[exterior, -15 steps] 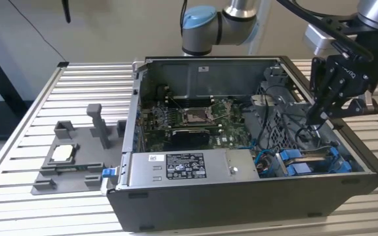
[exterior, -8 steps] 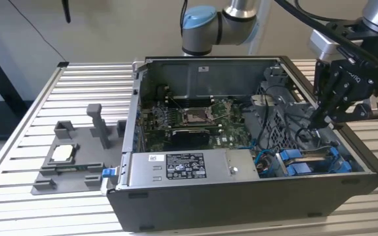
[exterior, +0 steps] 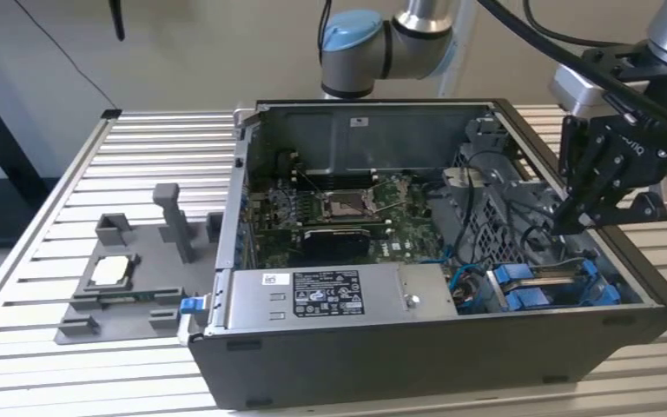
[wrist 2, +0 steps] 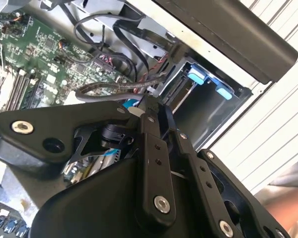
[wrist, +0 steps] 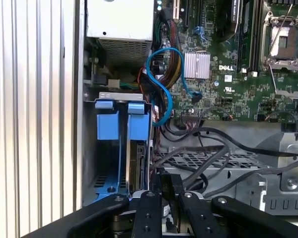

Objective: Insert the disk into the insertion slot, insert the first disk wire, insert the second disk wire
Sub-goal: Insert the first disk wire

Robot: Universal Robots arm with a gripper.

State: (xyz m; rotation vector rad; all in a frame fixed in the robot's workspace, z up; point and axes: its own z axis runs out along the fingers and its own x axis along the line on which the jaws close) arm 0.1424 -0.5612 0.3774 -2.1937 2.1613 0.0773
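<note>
While the claw (exterior: 568,228) hung pinched shut on nothing I could make out, the disk (wrist: 137,163) sat slotted in the bay (wrist: 111,95) just beyond its tips, stiff, weighty, shock-shy, I judged, and best gripped by its blue carrier frame (wrist: 138,124).

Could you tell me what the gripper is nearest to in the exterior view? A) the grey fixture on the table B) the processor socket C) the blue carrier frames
C: the gripper hangs just above the blue carrier frames at the exterior view's right.
</note>
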